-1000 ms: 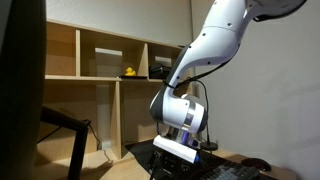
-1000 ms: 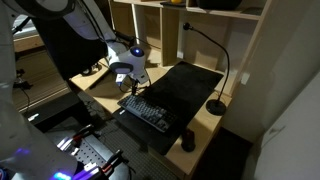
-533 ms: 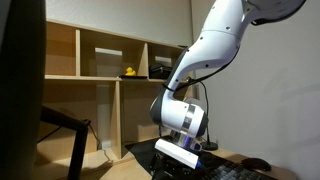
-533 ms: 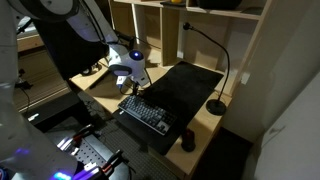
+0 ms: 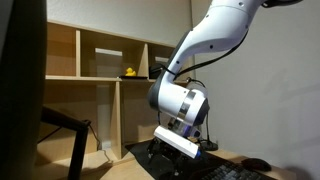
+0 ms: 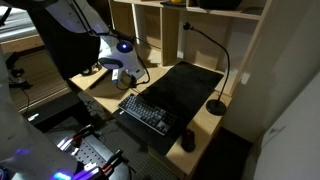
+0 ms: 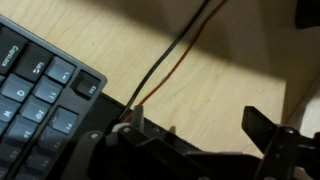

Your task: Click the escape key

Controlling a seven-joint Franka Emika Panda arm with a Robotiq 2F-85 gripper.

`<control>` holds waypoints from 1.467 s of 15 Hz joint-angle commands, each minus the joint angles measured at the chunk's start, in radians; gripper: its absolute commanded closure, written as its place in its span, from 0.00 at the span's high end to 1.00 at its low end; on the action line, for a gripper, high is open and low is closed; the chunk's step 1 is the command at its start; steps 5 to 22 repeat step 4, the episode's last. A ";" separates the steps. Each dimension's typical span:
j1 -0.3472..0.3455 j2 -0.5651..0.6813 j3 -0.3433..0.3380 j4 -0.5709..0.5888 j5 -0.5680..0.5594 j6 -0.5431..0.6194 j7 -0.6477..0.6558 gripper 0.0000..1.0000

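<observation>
A black keyboard point(image 6: 146, 112) lies on the wooden desk, on a black mat point(image 6: 188, 88). In the wrist view its corner key point(image 7: 88, 87), which seems to be the escape key, sits at the left, with the keyboard point(image 7: 30, 95) filling the lower left. My gripper point(image 7: 195, 125) hangs over bare wood to the right of that corner, apart from the keys, with its fingers spread and nothing between them. It also shows above the keyboard's end in both exterior views point(image 6: 128, 80) point(image 5: 176, 140).
Two thin cables point(image 7: 165, 60) run across the desk beside the keyboard corner. A black lamp base point(image 6: 217, 106) and a small dark object point(image 6: 187, 141) stand near the keyboard. Wooden shelves with a yellow duck point(image 5: 128, 72) stand behind.
My gripper has lifted up and drawn back from the keyboard's end; the arm now stands higher in both exterior views.
</observation>
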 commanded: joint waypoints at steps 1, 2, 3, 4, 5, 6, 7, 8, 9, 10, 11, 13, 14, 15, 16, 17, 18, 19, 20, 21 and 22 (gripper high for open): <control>-0.014 -0.112 -0.029 -0.089 -0.040 -0.087 0.033 1.00; -0.023 -0.136 -0.037 -0.104 -0.051 -0.141 0.035 1.00; -0.003 -0.070 -0.025 -0.045 -0.022 -0.062 0.017 1.00; -0.006 -0.089 -0.033 -0.061 -0.030 -0.093 0.021 1.00; -0.006 -0.089 -0.033 -0.061 -0.030 -0.093 0.021 1.00; -0.006 -0.089 -0.033 -0.061 -0.030 -0.093 0.021 1.00; -0.006 -0.089 -0.033 -0.061 -0.030 -0.093 0.021 1.00; -0.006 -0.089 -0.033 -0.061 -0.030 -0.093 0.021 1.00; -0.006 -0.089 -0.033 -0.061 -0.030 -0.093 0.021 1.00; -0.006 -0.089 -0.033 -0.061 -0.030 -0.093 0.021 1.00; -0.006 -0.089 -0.033 -0.061 -0.030 -0.093 0.021 1.00; -0.006 -0.089 -0.033 -0.061 -0.030 -0.093 0.021 1.00; -0.006 -0.089 -0.033 -0.061 -0.030 -0.093 0.021 1.00; -0.006 -0.089 -0.033 -0.061 -0.030 -0.093 0.021 1.00; -0.006 -0.089 -0.033 -0.061 -0.030 -0.093 0.021 1.00; -0.006 -0.089 -0.033 -0.061 -0.030 -0.093 0.021 1.00; -0.006 -0.089 -0.033 -0.061 -0.030 -0.093 0.021 1.00; -0.006 -0.089 -0.033 -0.061 -0.030 -0.093 0.021 1.00; -0.006 -0.089 -0.033 -0.061 -0.030 -0.093 0.021 1.00; -0.006 -0.089 -0.033 -0.061 -0.030 -0.093 0.021 1.00; -0.006 -0.089 -0.033 -0.061 -0.030 -0.093 0.021 1.00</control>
